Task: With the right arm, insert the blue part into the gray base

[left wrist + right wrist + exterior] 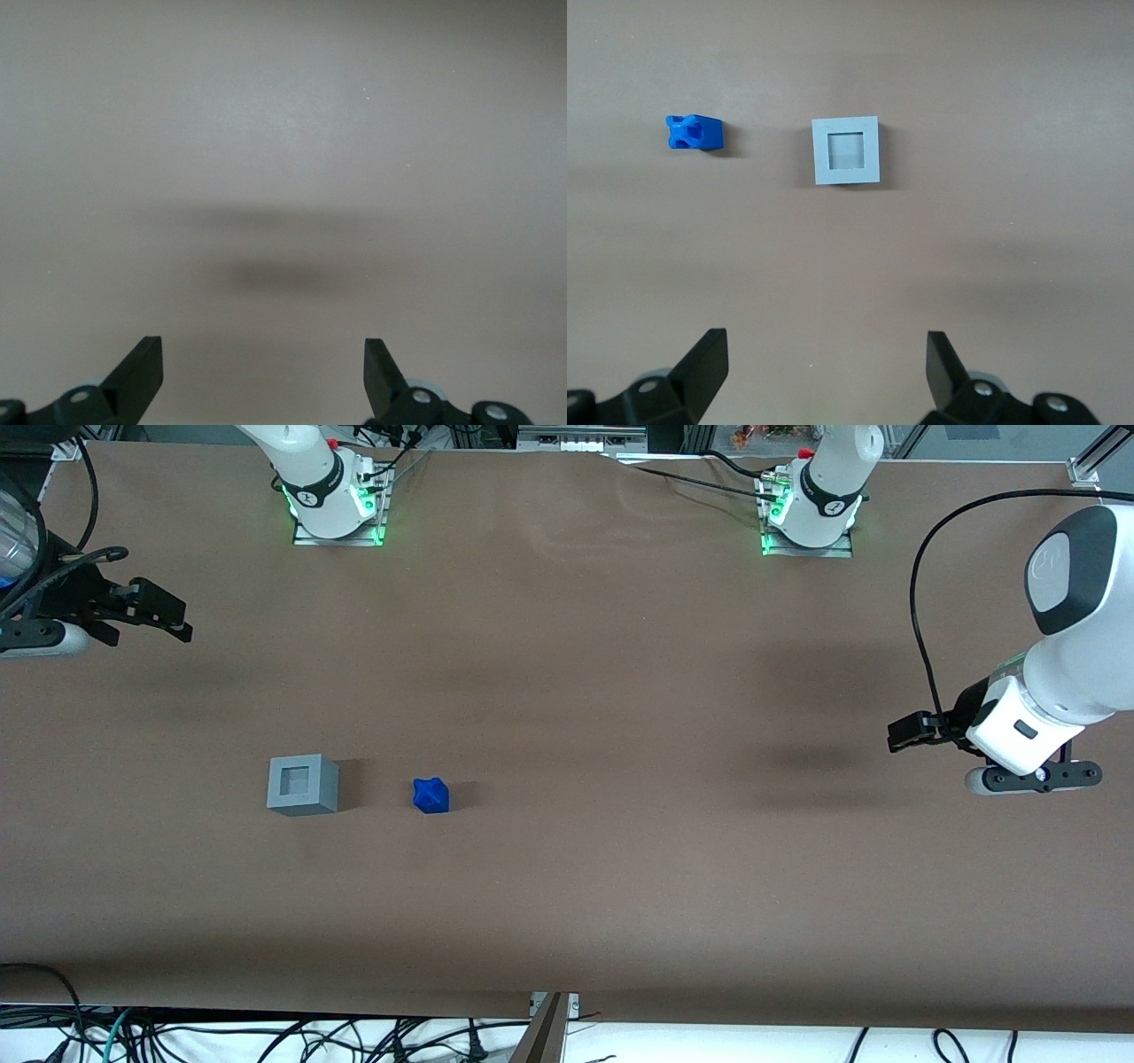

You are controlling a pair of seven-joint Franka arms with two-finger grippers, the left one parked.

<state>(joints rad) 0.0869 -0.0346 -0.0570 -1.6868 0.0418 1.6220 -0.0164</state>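
Looking down from the right wrist camera, you have both task pieces in sight on the brown table point(567, 691) and nothing in the grasp yet. Your black two-finger gripper point(828, 367) hangs wide open and empty, high above the cloth at the working arm's end of the table, its fingertips point(713, 350) spread well apart. In the front view it point(151, 615) sits farther from the camera than either piece.

The small deep-blue plastic block with knobbly, faceted edges point(431, 795) lies on its side on the table, near the light-grey plastic cube with the square recess in its top point(302, 785) but not touching it. A bare strip of cloth separates them. In the wrist view the blue block point(695, 133) looks slightly longer along the line that joins it to the grey cube point(847, 150).

That is the relation to plan around: the blue block lies past the grey cube as seen from your gripper, toward the parked arm's end. You will probably need to carry the open fingers across the cube before descending.
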